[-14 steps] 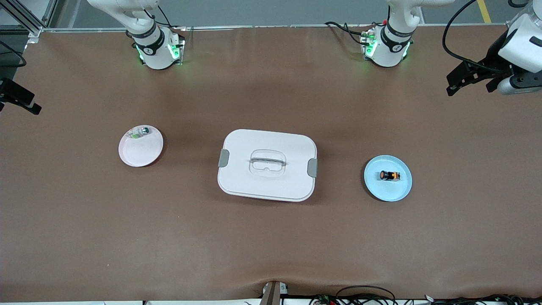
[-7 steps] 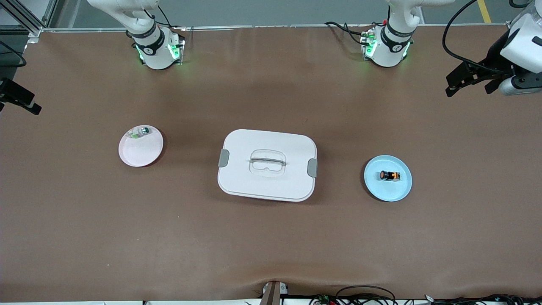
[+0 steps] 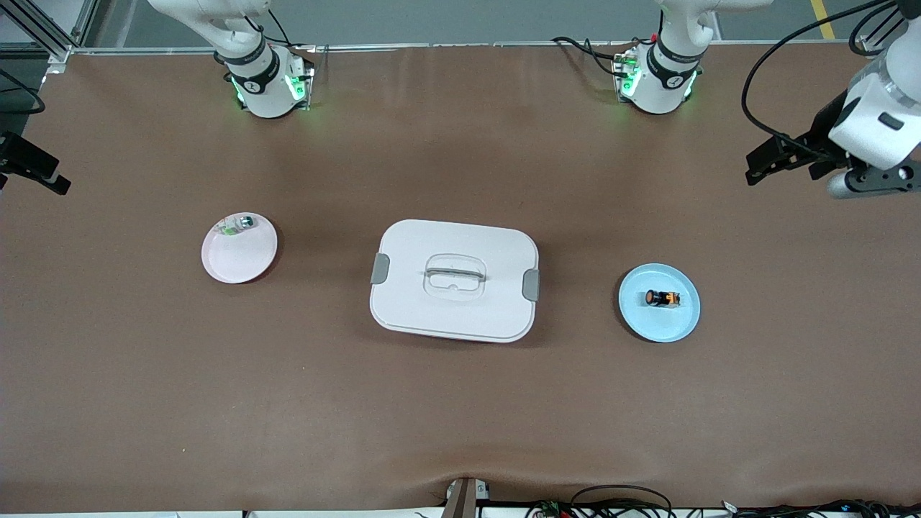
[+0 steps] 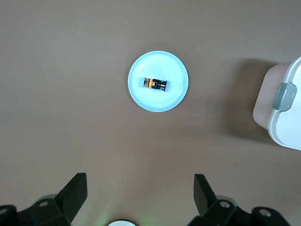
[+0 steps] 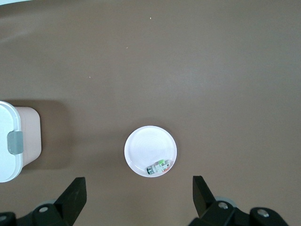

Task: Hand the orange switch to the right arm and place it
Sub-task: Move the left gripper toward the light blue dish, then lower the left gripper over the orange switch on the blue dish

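The orange switch (image 3: pixel 662 298) lies on the blue plate (image 3: pixel 680 327); the left gripper (image 4: pixel 141 188) and right gripper (image 5: pixel 138 188) hover spread, holding nothing.

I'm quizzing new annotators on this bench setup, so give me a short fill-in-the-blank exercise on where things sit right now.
1. The orange switch lies on the ____ plate.
2. The small clear-green component lies on the ____ plate.
3. Between the two plates stands a white ____ with grey latches.
4. The left gripper, in the air toward the left arm's end of the table, has its fingers ____; the right gripper waits likewise.

Missing words: blue; pink; box; open
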Controlling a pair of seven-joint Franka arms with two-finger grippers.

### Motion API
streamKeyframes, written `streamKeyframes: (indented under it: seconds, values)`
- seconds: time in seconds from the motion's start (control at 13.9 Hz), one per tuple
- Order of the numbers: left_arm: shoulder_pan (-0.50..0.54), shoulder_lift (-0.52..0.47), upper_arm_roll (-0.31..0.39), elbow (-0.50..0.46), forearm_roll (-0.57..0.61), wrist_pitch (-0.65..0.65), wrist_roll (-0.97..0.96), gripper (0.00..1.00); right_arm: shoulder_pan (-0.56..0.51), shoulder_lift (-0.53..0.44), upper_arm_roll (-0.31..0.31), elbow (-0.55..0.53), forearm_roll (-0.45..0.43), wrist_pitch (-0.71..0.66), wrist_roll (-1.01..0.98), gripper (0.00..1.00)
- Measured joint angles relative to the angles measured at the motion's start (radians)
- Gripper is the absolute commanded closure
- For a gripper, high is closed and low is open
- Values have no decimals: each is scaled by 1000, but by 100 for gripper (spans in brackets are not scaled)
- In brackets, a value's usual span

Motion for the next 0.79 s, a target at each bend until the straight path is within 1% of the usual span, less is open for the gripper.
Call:
streamKeyframes:
  seconds: [0.22, 0.43, 0.65, 0.79]
  values:
    - [0, 46, 0, -1, 11, 0, 40, 0, 0, 0, 0, 0, 0, 0, 0, 0]
    - [1, 93, 1, 1, 74, 15, 76, 0, 1, 1, 1, 0, 0, 0, 0, 0]
    - [0, 150, 0, 30, 83, 30, 80, 0, 1, 1, 1, 0, 0, 0, 0, 0]
    - [1, 196, 1, 43, 83, 79, 80, 0, 2, 1, 2, 0, 0, 0, 0, 0]
